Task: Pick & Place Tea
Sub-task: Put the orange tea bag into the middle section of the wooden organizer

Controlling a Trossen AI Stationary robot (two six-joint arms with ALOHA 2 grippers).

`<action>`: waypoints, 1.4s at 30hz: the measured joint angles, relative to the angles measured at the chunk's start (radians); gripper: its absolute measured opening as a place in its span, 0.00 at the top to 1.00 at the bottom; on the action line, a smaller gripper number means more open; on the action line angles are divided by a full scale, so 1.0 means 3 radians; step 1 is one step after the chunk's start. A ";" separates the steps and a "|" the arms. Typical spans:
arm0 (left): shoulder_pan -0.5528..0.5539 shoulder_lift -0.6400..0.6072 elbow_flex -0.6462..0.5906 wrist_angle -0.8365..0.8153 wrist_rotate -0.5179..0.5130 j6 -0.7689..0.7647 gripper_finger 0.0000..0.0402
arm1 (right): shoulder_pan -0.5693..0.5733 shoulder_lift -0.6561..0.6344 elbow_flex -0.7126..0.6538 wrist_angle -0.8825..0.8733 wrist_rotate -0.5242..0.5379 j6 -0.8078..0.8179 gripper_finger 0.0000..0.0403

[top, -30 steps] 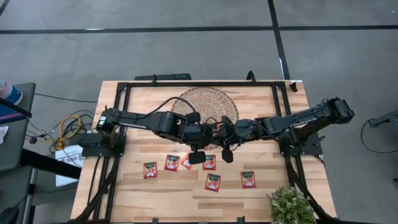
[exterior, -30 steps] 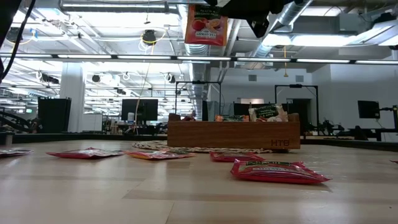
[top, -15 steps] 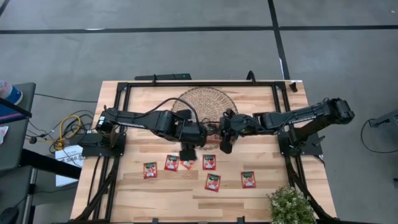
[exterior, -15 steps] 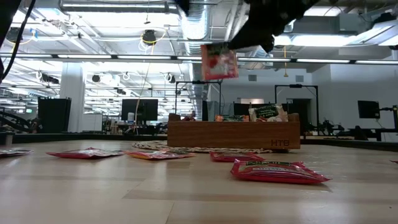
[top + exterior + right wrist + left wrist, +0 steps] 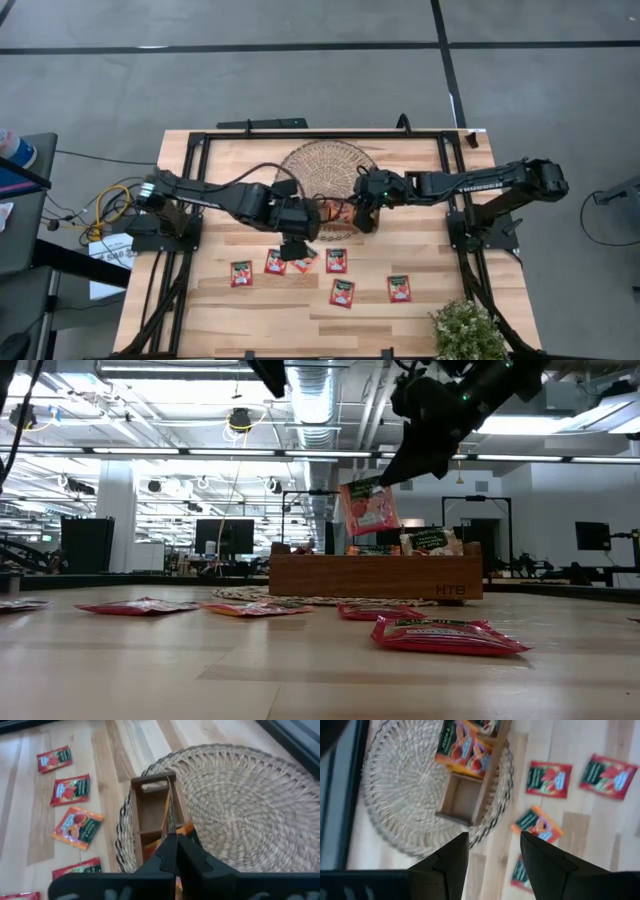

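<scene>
A red-orange tea sachet (image 5: 368, 508) is pinched edge-on between the closed fingers of the right gripper (image 5: 170, 851) and is held in the air over the wooden divided tray (image 5: 150, 815); in the low view the sachet hangs above the tray's front wall; other sachets (image 5: 465, 747) are seen already lying in the tray's compartments, while one compartment (image 5: 461, 797) shows bare wood. The tray is set on a round woven mat (image 5: 310, 160) on the table (image 5: 240, 150); six more sachets (image 5: 341, 292) are scattered flat on the table in front of the mat. The left gripper (image 5: 490, 851) is held above the table just beside the mat, its fingers parted and nothing between them; a small potted plant (image 5: 465, 330) is seen at the table's near right corner.
</scene>
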 joint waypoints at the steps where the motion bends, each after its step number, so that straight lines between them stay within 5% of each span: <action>1: 0.0000 -0.0106 -0.0192 0.0182 0.0029 -0.0006 0.57 | 0.0000 0.0000 -0.0041 0.0058 -0.0002 0.0024 1.00; 10: -0.0001 -0.1305 -0.2075 0.1899 0.0305 -0.0404 0.57 | -0.0043 0.0001 -0.0135 0.0156 -0.0001 0.0087 1.00; 22: 0.0000 -0.2458 -0.3594 0.3204 0.0317 -0.0730 0.57 | -0.0149 0.0333 -0.0134 0.0296 -0.0008 0.0227 1.00; 30: -0.0003 -0.2859 -0.3966 0.3406 0.0355 -0.0961 0.57 | -0.0149 0.0324 -0.0133 0.0271 0.0002 0.0366 1.00; 42: -0.0003 -0.2855 -0.3970 0.3399 0.0377 -0.0883 0.57 | 0.0031 0.0352 -0.0133 0.0149 0.0285 0.0551 1.00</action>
